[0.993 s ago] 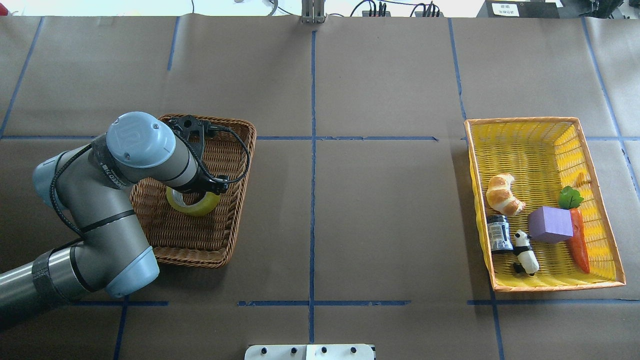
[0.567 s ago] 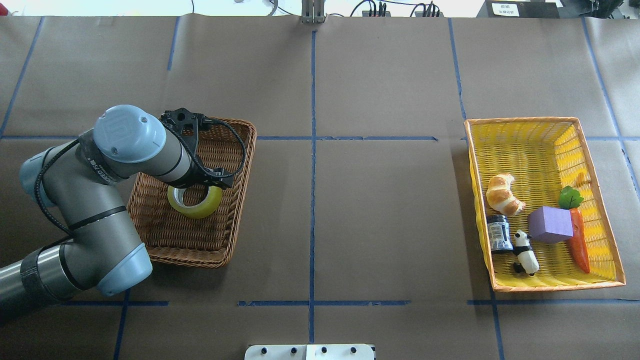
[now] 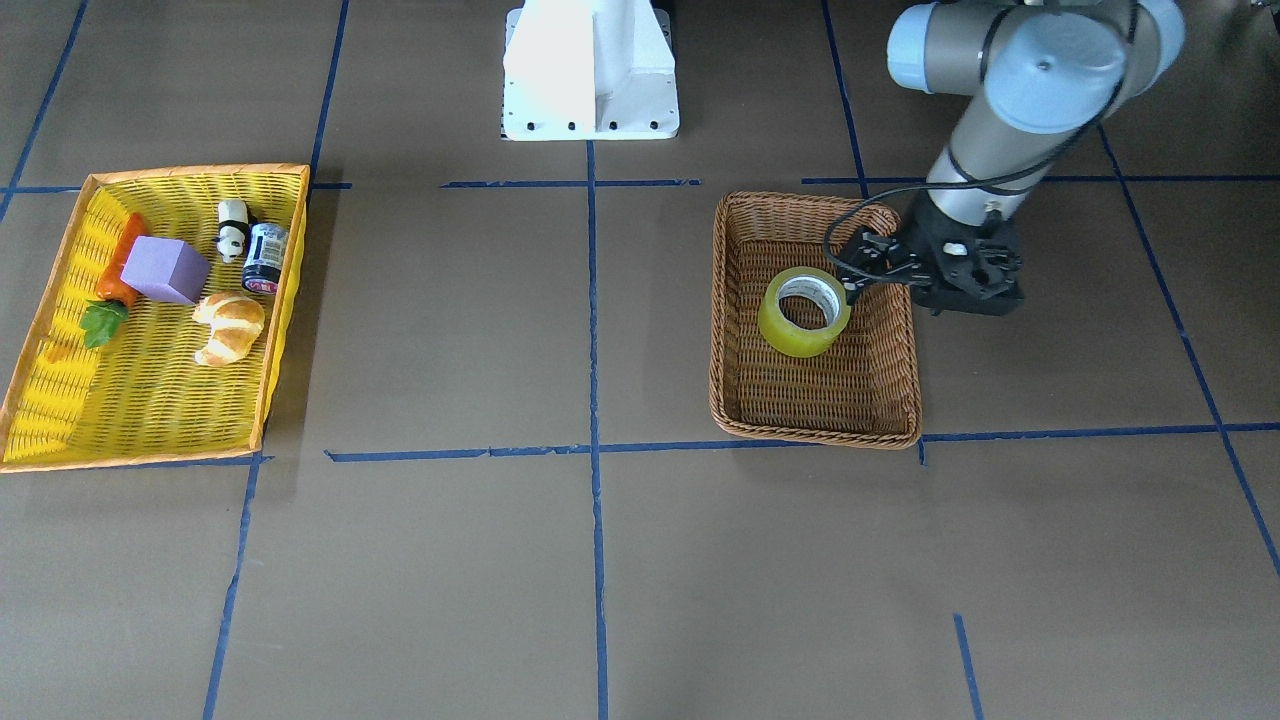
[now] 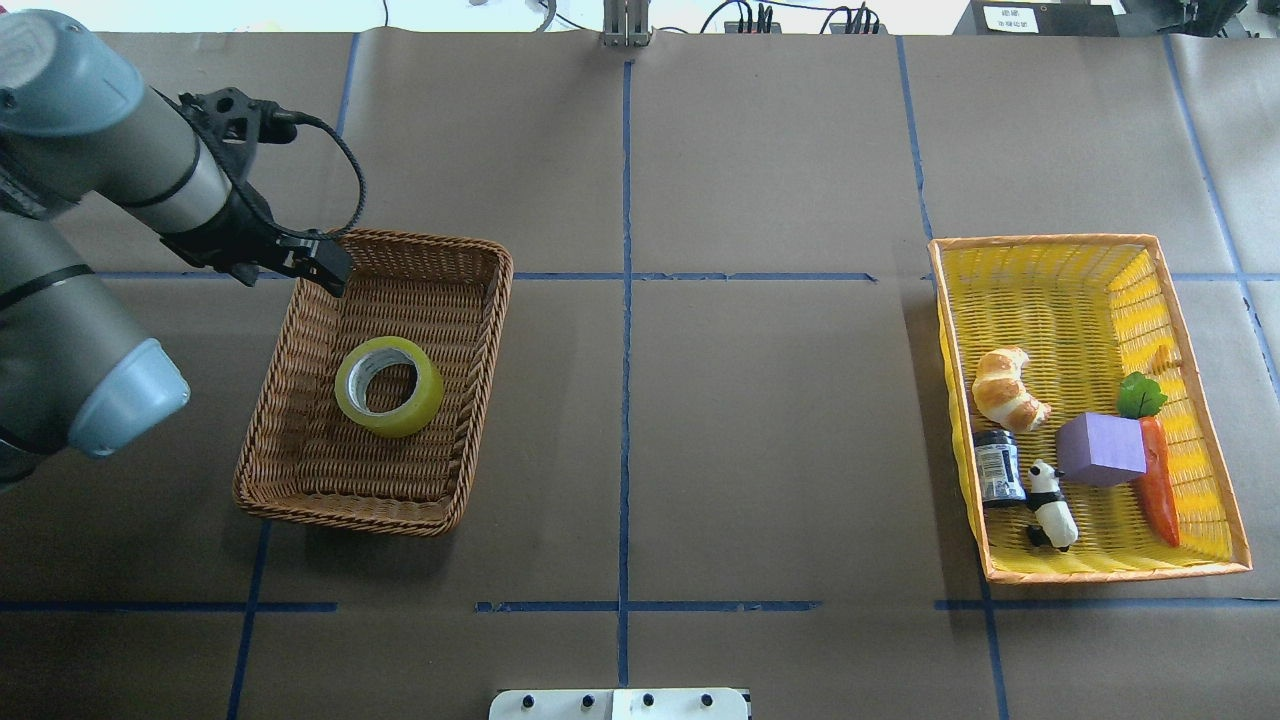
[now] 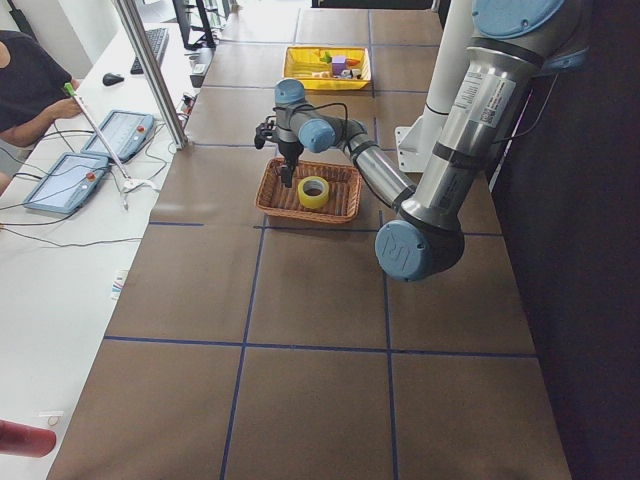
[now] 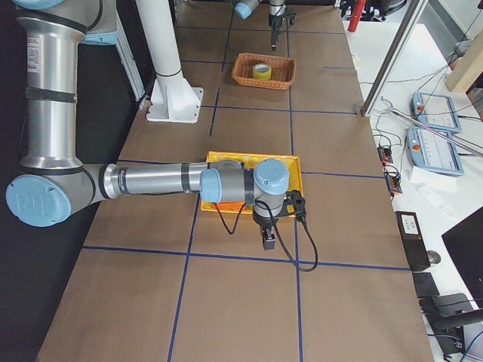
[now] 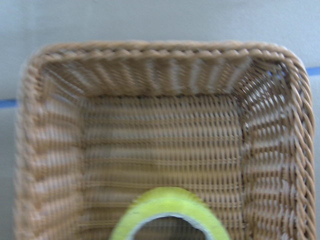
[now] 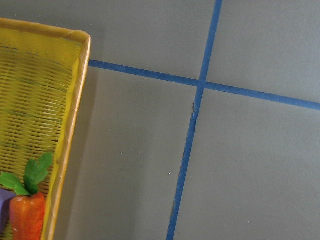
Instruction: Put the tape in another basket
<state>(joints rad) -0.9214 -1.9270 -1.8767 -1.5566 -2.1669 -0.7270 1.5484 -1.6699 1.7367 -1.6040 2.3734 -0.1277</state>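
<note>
The yellow tape roll (image 4: 390, 385) lies flat in the middle of the brown wicker basket (image 4: 400, 238). It also shows in the front view (image 3: 805, 312) and at the bottom of the left wrist view (image 7: 170, 205). My left gripper (image 4: 322, 265) hangs above the basket's far left corner, clear of the tape, open and empty. It stands beside the basket rim in the front view (image 3: 962, 285). My right gripper (image 6: 266, 241) shows only in the exterior right view, over bare table next to the yellow basket. I cannot tell whether it is open or shut.
The yellow basket with an orange rim (image 4: 1090, 240) stands at the right. It holds a croissant (image 4: 1010, 388), a purple block (image 4: 1100, 448), a carrot (image 4: 1160, 490), a panda figure (image 4: 1050, 505) and a small can (image 4: 997, 465). Brown paper with blue tape lines lies between the baskets.
My left arm has lifted and drawn back to the far left, off the tape. The tape stays in the wicker basket, now fully uncovered.
</note>
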